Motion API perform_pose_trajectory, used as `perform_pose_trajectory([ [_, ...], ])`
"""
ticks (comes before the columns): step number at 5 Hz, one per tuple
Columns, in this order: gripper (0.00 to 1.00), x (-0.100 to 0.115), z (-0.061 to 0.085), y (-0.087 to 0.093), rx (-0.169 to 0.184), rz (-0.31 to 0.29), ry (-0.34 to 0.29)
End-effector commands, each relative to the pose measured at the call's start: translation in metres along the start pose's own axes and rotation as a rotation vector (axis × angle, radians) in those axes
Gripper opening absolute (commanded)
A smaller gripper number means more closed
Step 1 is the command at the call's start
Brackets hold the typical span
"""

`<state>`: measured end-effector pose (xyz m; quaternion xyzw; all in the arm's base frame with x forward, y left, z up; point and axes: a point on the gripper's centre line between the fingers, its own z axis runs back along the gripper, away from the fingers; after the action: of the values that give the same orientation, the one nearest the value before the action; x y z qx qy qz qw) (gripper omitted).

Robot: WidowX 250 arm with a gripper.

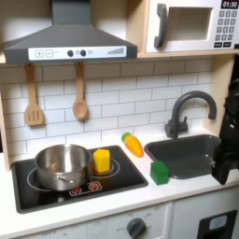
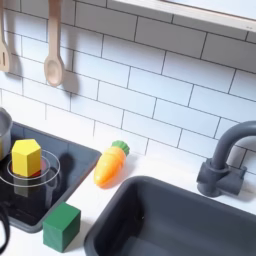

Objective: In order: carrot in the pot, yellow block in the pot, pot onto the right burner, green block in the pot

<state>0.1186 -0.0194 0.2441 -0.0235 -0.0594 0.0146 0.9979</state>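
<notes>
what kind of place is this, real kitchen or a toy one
Most likely a toy play kitchen. The stovetop is a flat black panel with printed burner rings, the dark sink and faucet look like moulded plastic, and a toy carrot lies on the counter.

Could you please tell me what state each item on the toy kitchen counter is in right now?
pot: upright on the first exterior view's left burner, looks empty.
yellow block: upright on the other burner.
carrot: lying on the counter between the stove and the sink.
green block: resting on the counter beside the sink.
gripper: in front of the sink's right end, jaws unclear.
</notes>
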Motion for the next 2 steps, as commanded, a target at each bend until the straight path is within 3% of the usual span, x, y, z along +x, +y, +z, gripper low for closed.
perform_pose_trajectory([
  [1, 1.00, 0.000, 0.000, 0.000, 0.000, 0.000, 0.000],
  [2, 1.00, 0.020, -0.005, -0.002, -0.003, -0.016, -0.029],
])
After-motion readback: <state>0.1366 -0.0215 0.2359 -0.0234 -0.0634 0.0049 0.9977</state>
